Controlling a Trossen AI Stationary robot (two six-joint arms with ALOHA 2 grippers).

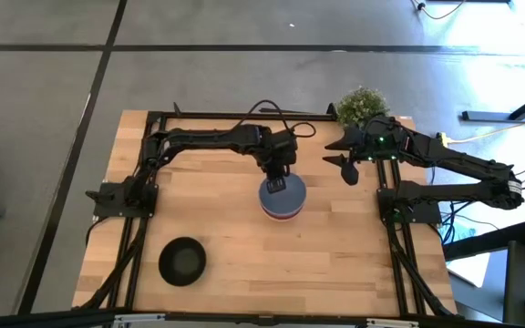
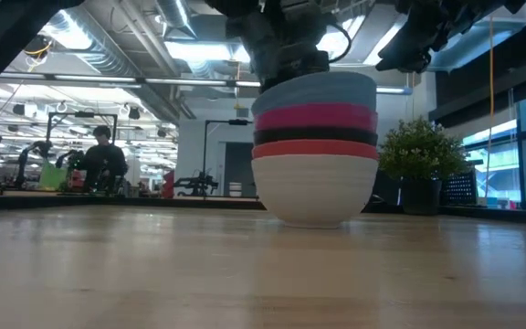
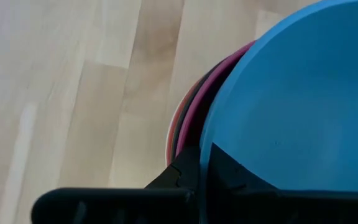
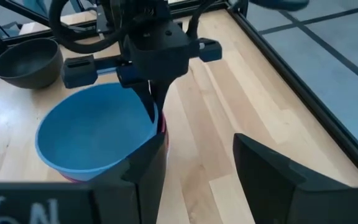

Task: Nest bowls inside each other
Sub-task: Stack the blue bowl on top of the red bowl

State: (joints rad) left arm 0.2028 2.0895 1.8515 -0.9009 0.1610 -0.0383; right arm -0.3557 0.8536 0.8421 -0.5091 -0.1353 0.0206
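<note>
1. Bowl stack (image 2: 316, 151): five bowls nested upright near the middle of the wooden worktop (image 1: 235, 255). From the bottom, the low view shows the white bowl (image 2: 314, 187), red bowl (image 2: 314, 148), a black bowl (image 2: 314, 135) seen only as a thin dark band, the magenta-pink bowl (image 2: 316, 116) and the blue bowl (image 2: 322, 90).
2. Blue bowl, topmost: it sits tilted in the stack, its rim higher on one side in the low view; in the left wrist view its interior fills the right part of the picture, with the pink and red rims showing beside it.
3. Left tool (image 1: 278, 181): directly above the stack, at the blue bowl's rim on the far side. In the right wrist view its fingers (image 4: 154, 99) are narrow and clamp the rim, one inside the bowl and one outside.
4. Right tool (image 1: 347, 169): raised above the worktop, beside the stack on the plant's side and apart from it. Its two fingers (image 4: 266, 174) stand partly open and hold nothing.
5. Second black bowl (image 1: 182, 261): alone and upright on the worktop, well apart from the stack, on the side opposite the plant, near the worktop's front left.
6. Potted plant (image 1: 363, 105): at the worktop's far edge, behind the right tool.
7. Background, low view: a person (image 2: 103, 160) sits in the room beyond the worktop.
</note>
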